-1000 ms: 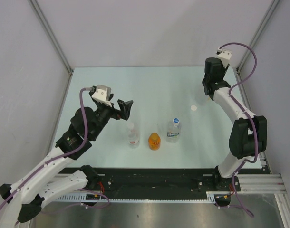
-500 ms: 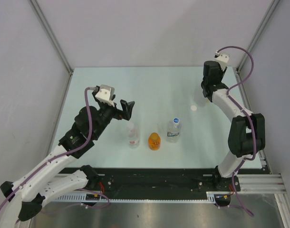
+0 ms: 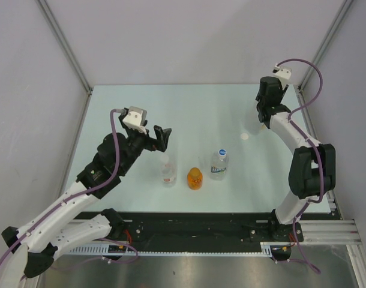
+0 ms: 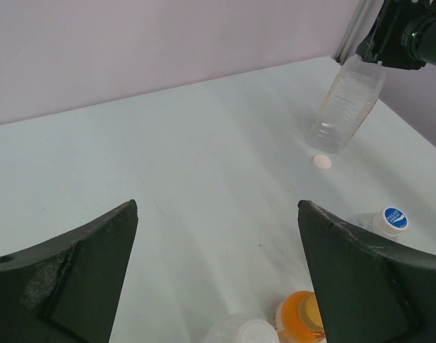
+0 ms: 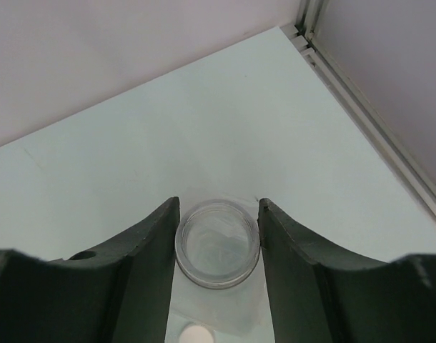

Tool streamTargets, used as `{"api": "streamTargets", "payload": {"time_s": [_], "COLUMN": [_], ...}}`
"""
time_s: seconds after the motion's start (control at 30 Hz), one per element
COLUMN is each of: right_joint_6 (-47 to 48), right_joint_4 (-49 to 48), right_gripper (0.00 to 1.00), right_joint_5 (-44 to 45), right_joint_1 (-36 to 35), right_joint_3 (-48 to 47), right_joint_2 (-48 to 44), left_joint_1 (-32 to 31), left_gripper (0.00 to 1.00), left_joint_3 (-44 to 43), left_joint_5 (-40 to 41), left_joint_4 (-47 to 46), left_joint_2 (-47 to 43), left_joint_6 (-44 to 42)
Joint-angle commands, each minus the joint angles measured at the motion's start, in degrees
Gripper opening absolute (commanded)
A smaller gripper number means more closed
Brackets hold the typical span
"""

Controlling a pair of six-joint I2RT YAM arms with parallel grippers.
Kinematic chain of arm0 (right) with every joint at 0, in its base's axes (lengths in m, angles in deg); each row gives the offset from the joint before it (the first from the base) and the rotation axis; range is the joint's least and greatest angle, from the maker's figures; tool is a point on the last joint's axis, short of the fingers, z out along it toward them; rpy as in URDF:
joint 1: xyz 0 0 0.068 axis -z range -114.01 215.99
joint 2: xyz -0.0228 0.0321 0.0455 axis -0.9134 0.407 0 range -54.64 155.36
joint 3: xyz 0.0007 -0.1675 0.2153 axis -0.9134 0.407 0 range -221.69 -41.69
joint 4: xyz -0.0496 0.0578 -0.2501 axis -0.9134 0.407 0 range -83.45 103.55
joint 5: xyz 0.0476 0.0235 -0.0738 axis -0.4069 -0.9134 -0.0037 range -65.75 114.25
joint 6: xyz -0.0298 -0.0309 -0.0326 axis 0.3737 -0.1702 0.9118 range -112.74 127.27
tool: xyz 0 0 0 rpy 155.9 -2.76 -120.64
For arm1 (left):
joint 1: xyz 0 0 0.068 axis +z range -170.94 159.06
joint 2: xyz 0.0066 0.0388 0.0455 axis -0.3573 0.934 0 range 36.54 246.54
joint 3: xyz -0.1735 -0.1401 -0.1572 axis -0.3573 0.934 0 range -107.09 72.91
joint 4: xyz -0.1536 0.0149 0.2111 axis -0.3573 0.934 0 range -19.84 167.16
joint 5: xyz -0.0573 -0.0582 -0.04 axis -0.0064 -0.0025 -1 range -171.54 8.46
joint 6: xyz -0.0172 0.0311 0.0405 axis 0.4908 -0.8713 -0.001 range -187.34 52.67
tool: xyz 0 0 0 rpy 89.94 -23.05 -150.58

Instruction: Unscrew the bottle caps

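Jug neck pinched by right fingers, left fingers spread wide

Right arm (image 3: 306, 162) rises from its near-right base, bends at the elbow and reaches to the far right of the tabletop (image 3: 189, 108), wrist pointing mostly forward. Right fingers (image 5: 139, 257), dark and matte, press on both sides of the neck of the jug (image 4: 344, 107), whose round open mouth sits between them. The jug is clear, ribbed plastic and stands tilted; whether its base touches the tabletop cannot be told. A loose cap (image 4: 321, 162), a small white disc, lies flat just beside that base.

Left arm (image 3: 81, 192) stretches from the near left toward the middle, wrist roughly level. Left fingers (image 4: 68, 264) are wide apart and hold nothing, hovering just left of the small bottle (image 3: 168, 172).

Three bottles stand upright in a near row, apart from each other. The small bottle on the left is clear with a white cap. The orange bottle (image 3: 195, 178) is in the middle. On the right, the blue-labelled bottle (image 3: 219, 165) is clear with a blue cap (image 4: 394, 217).
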Motion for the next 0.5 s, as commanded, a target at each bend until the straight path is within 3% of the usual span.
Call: {"api": "streamTargets", "payload": {"time_s": [0.0,0.27,0.47], "right_joint_6": [-4.38,-5.08,-5.26], "right_joint_4": [3.06,4.03,4.47], "right_gripper": [0.54,0.65,0.68], "right_joint_5": [-3.63,-4.16,-4.60], "right_joint_1": [-0.13,-0.21,-0.21], "right_joint_3": [0.24,0.24,0.24], "right_joint_2": [-1.51,-3.01,-4.06], "left_joint_1": [0.07,0.07,0.07], "left_gripper": [0.97,0.97,0.97], "left_joint_3": [-0.88,-0.97,-1.06], "left_joint_5": [-0.27,-0.62,-0.88], "left_joint_4": [-0.08,0.10,0.27], "left_joint_2": [0.02,0.11,0.28], "left_joint_6": [1.04,1.39,1.65]}}
